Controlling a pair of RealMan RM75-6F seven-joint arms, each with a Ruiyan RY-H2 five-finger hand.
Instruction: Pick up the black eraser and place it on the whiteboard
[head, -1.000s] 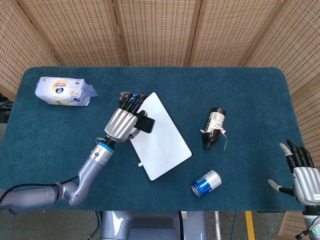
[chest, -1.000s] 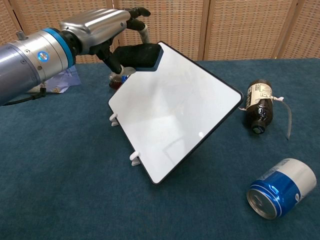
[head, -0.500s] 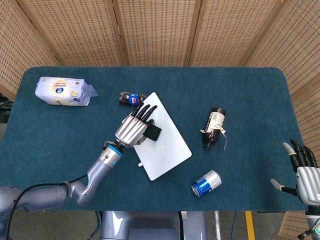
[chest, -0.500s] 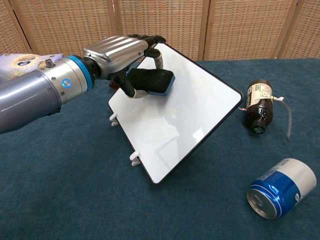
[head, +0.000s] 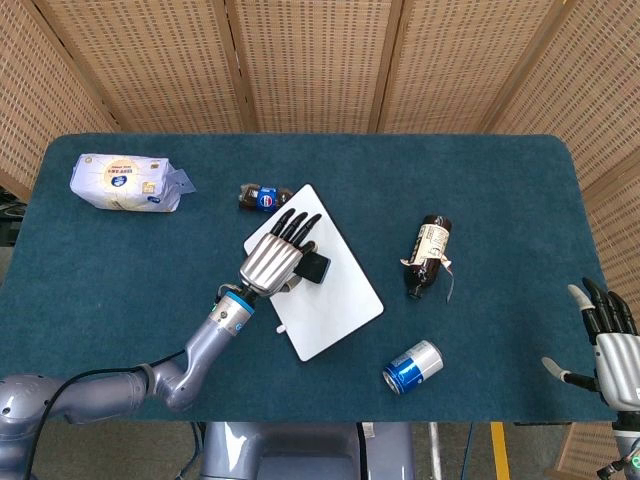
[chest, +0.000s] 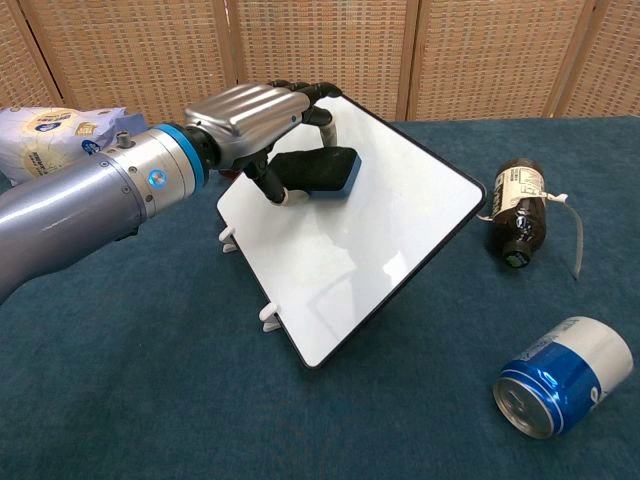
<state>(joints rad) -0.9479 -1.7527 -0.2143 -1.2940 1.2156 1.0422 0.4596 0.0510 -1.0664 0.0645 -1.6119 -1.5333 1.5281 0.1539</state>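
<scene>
The black eraser (head: 317, 267) (chest: 322, 170) is low over the upper part of the tilted whiteboard (head: 335, 295) (chest: 350, 240); whether it touches the surface I cannot tell. My left hand (head: 278, 258) (chest: 250, 112) holds it from the left, thumb at its near end and fingers stretched over its top. My right hand (head: 610, 345) hangs off the table's right front corner with fingers apart and nothing in it.
A brown bottle (head: 428, 255) (chest: 518, 215) lies right of the board and a blue can (head: 412, 366) (chest: 565, 375) lies near the front edge. A small cola bottle (head: 262, 196) lies behind the board. A white bag (head: 125, 182) (chest: 50, 132) sits far left.
My left hand has carried the eraser from the board's top-left edge inward and down over its surface. Its fingers are about as open as before. The right hand has hardly moved.
</scene>
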